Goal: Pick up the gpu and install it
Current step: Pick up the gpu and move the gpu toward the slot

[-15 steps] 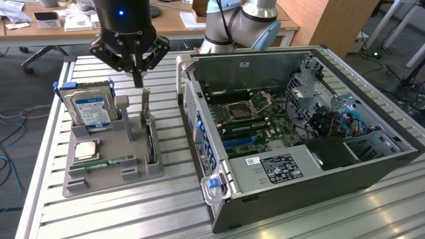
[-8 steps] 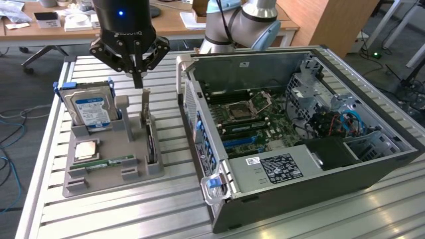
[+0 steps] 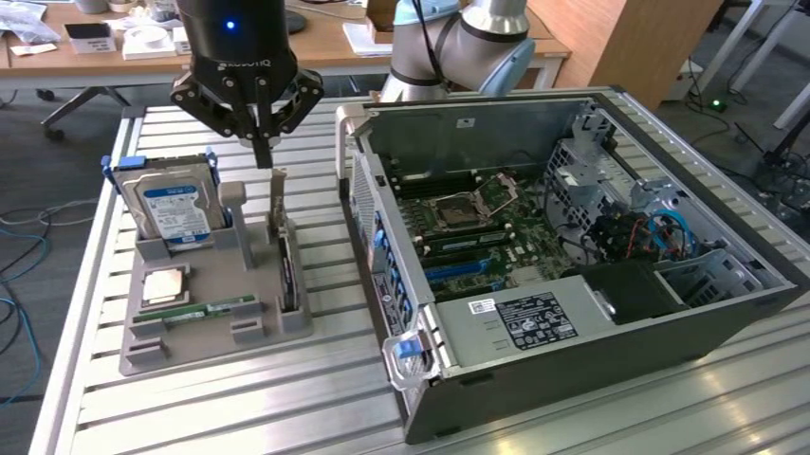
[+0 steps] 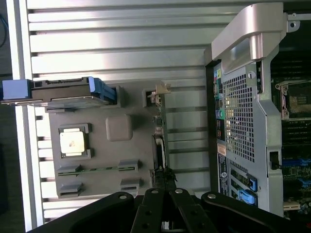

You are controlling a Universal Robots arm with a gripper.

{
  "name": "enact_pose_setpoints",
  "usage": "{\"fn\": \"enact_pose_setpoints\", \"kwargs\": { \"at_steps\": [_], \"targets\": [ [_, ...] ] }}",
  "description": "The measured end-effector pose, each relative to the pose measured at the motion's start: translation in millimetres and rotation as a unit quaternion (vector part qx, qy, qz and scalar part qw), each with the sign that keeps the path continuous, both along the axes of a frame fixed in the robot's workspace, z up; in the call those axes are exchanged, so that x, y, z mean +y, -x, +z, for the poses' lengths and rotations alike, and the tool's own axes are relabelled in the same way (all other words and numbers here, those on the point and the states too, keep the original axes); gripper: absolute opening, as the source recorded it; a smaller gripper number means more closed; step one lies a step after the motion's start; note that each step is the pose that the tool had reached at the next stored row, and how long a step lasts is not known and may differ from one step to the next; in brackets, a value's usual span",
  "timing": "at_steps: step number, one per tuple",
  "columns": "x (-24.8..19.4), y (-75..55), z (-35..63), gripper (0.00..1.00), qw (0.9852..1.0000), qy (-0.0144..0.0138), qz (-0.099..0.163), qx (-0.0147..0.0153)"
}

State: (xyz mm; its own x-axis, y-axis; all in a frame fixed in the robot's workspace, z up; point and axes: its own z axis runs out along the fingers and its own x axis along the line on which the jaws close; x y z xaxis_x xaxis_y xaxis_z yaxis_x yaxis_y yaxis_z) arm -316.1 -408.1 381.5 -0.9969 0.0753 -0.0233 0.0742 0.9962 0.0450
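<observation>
The gpu is a thin dark card with a silver end bracket, standing on edge in a slot of the grey holder. The wrist view looks down its edge, the gpu running along the holder's side. My gripper hangs just above the card's bracket end, its fingers shut together with nothing between them. In the wrist view the gripper sits over one end of the card, apart from it. The open computer case lies at the exterior view's right with its motherboard exposed.
A hard drive with a blue-white label stands in the holder beside the gpu. A processor chip and a green RAM stick lie in the holder too. The slatted metal table carries everything. The case's rear panel faces the holder.
</observation>
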Motion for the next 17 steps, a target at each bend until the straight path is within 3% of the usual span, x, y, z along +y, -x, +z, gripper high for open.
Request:
{"fn": "enact_pose_setpoints", "kwargs": {
  "at_steps": [2,4,5,7,10,11,17],
  "targets": [
    [0.0,0.0,0.0,0.11,1.0,0.0,0.0,0.0],
    [0.0,0.0,0.0,0.23,1.0,0.0,0.0,0.0],
    [0.0,0.0,0.0,0.23,1.0,0.0,0.0,0.0],
    [0.0,0.0,0.0,0.35,1.0,0.0,0.0,0.0],
    [0.0,0.0,0.0,0.41,1.0,0.0,0.0,0.0],
    [0.0,0.0,0.0,0.47,1.0,0.0,0.0,0.0],
    [0.0,0.0,-3.3,0.47,1.0,0.0,0.0,0.0]
  ]
}}
